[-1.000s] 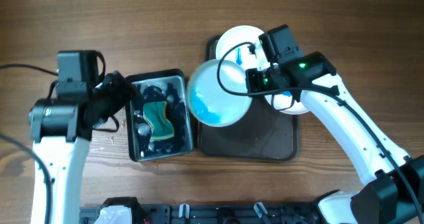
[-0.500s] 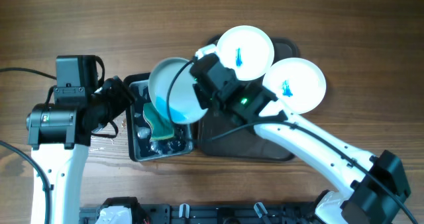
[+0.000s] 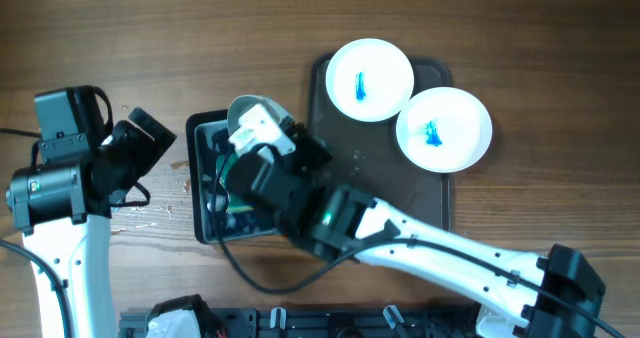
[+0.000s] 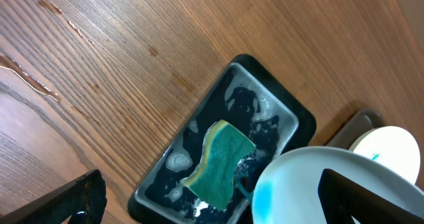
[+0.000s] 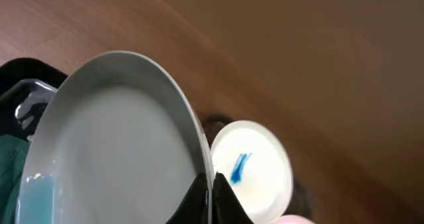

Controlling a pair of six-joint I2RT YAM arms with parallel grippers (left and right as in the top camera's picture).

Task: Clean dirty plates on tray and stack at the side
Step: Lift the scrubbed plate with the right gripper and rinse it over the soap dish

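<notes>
My right gripper [image 5: 211, 187] is shut on the rim of a white plate [image 5: 119, 138] and holds it tilted on edge over the black tub [image 3: 197, 178]. The blue smear shows low on that plate in the left wrist view [image 4: 265, 197]. Two more white plates with blue smears [image 3: 370, 80] [image 3: 443, 128] lie at the far end of the dark tray [image 3: 415, 188]. My left gripper [image 3: 140, 143] is open and empty, left of the tub. Its fingers frame the left wrist view [image 4: 218, 211].
A green sponge [image 4: 222, 164] lies in soapy water in the tub [image 4: 199, 131]. Water streaks [image 4: 26, 78] mark the wooden table left of the tub. My right arm [image 3: 420, 248] crosses the near part of the tray.
My right gripper has carried the plate left, off the tray, to above the tub and tipped it on edge. My left arm has drawn back to the left.
</notes>
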